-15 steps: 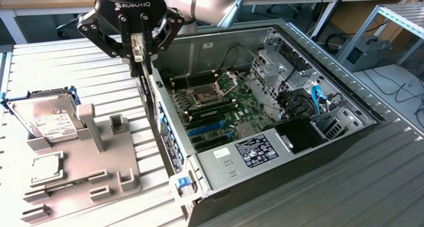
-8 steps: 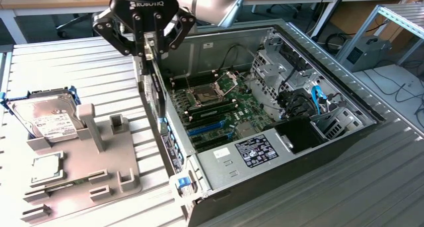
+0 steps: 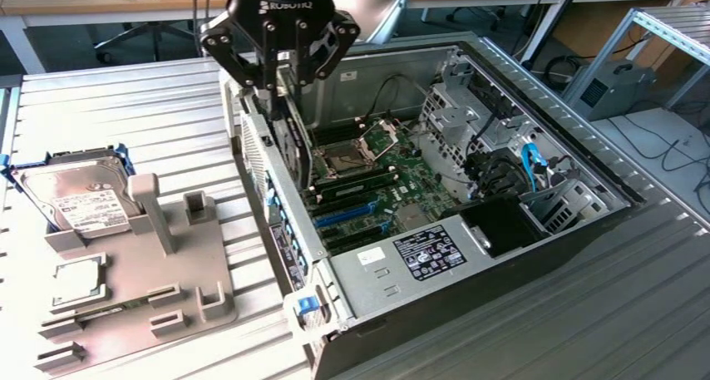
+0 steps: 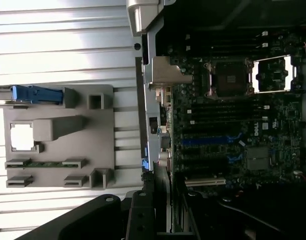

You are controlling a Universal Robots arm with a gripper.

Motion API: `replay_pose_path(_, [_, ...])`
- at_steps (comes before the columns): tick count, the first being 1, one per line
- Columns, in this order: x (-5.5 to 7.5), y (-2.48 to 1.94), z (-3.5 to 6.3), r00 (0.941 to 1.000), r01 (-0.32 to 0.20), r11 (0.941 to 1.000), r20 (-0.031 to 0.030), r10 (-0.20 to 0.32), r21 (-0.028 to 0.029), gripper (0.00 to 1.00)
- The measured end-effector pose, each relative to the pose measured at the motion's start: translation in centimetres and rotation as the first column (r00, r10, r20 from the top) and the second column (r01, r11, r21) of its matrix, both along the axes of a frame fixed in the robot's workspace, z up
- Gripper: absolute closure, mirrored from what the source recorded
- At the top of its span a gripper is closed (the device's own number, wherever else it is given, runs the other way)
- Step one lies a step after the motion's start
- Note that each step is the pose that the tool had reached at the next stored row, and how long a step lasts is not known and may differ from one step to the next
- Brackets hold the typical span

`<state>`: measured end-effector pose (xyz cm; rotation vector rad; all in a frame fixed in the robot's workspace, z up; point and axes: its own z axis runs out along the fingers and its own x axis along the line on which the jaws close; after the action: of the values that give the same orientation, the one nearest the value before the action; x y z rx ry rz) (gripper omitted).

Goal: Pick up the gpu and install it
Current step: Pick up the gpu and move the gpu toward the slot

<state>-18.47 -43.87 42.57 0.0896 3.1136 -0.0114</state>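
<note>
My jaws are clamped on the gpu (image 3: pixel 295 143), one finger on each flat face, so the pickup is done. The card hangs upright from my gripper (image 3: pixel 284 87), edge down, inside the open computer case (image 3: pixel 580 162) close to its rear wall, on the exterior view's left side of the case. Its lower edge sits over the motherboard (image 3: pixel 413 179) near the blue slots (image 3: pixel 348 214), but I judge it not yet seated: it looks slightly tilted and above the slot line. Lining it up and pressing it home remain. The hard drive (image 3: pixel 73 199) rests on the table outside.
</note>
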Motion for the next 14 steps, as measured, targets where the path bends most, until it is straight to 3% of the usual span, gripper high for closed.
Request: replay_pose_path(14, [3.6, 0.0, -0.74, 1.0, 0.0, 1.0, -0.0005, 0.0, 0.0, 0.73])
